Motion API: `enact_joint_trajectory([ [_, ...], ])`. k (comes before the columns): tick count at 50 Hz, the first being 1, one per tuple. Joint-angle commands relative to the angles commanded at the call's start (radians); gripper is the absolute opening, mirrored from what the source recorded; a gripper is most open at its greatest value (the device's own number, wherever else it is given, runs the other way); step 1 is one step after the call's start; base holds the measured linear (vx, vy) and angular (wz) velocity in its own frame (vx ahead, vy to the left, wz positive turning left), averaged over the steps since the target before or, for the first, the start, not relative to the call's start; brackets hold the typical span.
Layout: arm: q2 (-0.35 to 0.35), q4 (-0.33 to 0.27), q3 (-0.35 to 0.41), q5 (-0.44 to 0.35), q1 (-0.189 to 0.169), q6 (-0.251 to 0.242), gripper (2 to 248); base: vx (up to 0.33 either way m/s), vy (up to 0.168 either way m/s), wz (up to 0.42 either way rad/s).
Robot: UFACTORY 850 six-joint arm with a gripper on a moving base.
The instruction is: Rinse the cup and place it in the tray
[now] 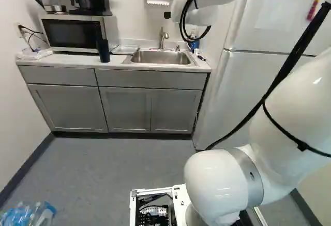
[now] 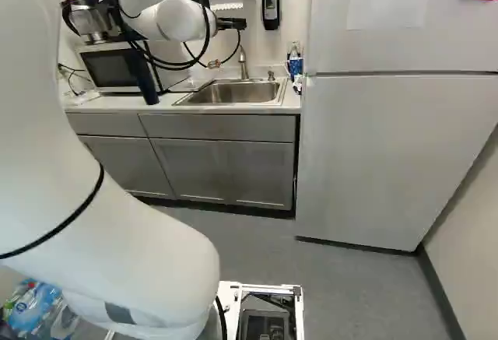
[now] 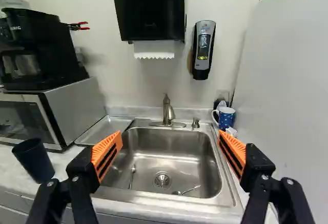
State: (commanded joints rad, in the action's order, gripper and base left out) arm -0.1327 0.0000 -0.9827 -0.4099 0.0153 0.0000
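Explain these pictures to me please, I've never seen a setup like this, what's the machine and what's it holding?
The machine is a white robot arm on a moving base. Two pictures come from cameras on that base, behind the arm, one to its left and one to its right. The third looks out from its wrist, along the gripper, whose two orange-padded fingers stand wide apart with nothing held between them.

Ahead is a counter with a metal sink; spoon-like utensils lie inside. A metal tray lies between the sink and the microwave. A dark cup stands in front of the microwave, and a blue mug beyond the sink, near the fridge.
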Motion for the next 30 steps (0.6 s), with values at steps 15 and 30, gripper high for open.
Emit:
enact_joint_trajectory([
  [15,0.000,0.000,0.000,0.000,0.000,0.000,247,0.206,-0.084,0.064],
  [30,0.000,0.000,0.000,0.000,0.000,0.000,247,0.166,-0.016,0.180],
])
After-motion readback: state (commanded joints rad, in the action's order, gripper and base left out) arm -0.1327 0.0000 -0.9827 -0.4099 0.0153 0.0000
